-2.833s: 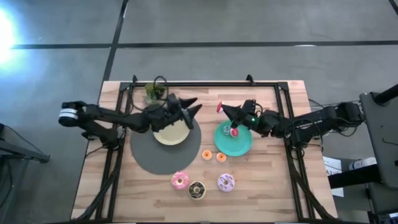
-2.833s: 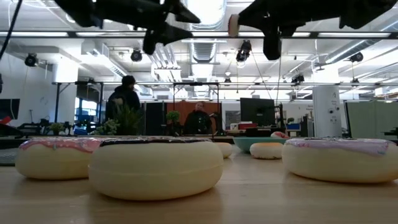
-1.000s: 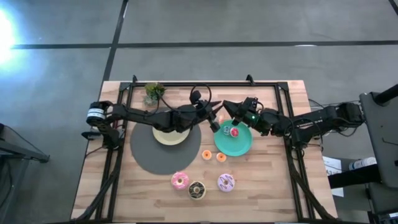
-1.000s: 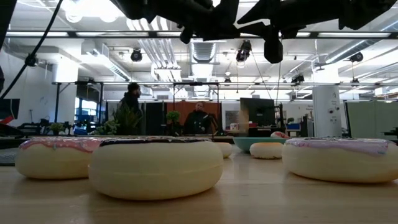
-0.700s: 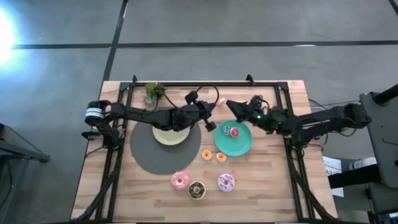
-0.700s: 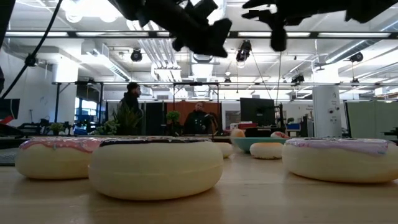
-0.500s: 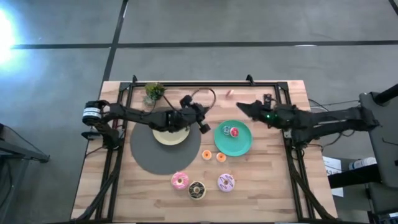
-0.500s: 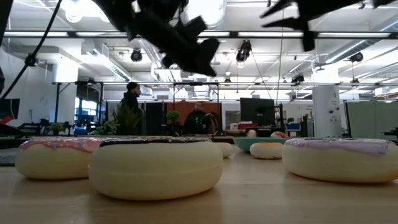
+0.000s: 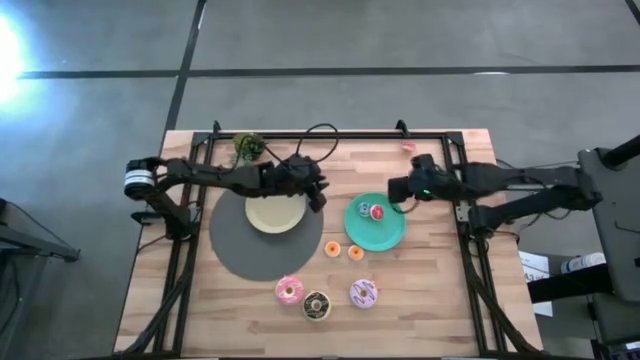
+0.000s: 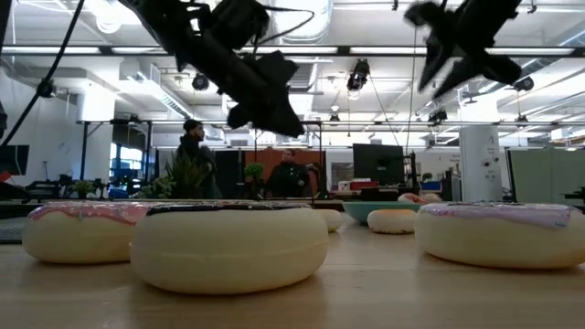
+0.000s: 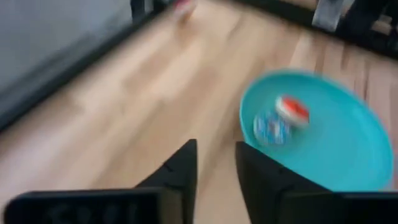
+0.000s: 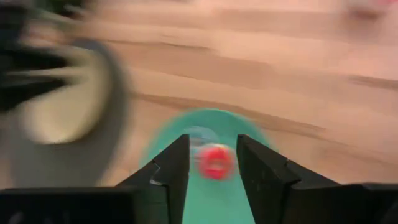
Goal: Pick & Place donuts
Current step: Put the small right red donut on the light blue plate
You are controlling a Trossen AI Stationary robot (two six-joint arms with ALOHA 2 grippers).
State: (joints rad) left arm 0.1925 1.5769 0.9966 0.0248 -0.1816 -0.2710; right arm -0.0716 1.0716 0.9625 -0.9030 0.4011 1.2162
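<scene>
My left gripper (image 9: pixel 318 190) hovers open over the far right rim of the beige plate (image 9: pixel 272 214). My right gripper (image 9: pixel 393 187), also open, hovers at the far right rim of the teal plate (image 9: pixel 385 235). A red mini donut (image 9: pixel 377 211) lies on the teal plate. Two orange mini donuts (image 9: pixel 330 250) (image 9: pixel 355 252) lie on the wood beside it. The pink (image 9: pixel 290 291), chocolate (image 9: pixel 317 305) and lilac (image 9: pixel 363 293) donuts lie flat near the near edge. A small pinkish ring (image 9: pixel 408 146) lies by the far edge.
The beige plate rests on a round grey mat (image 9: pixel 262 250). A small potted plant (image 9: pixel 246 148) stands at the far left corner. A black frame rail (image 9: pixel 330 134) runs along the far edge. Bare wood shows near the table's right edge (image 9: pixel 440 270). People stand in the room beyond.
My left gripper has come down lower over the beige plate. My right gripper has pulled away toward the table's right. The small pinkish ring has moved along the far edge toward the right.
</scene>
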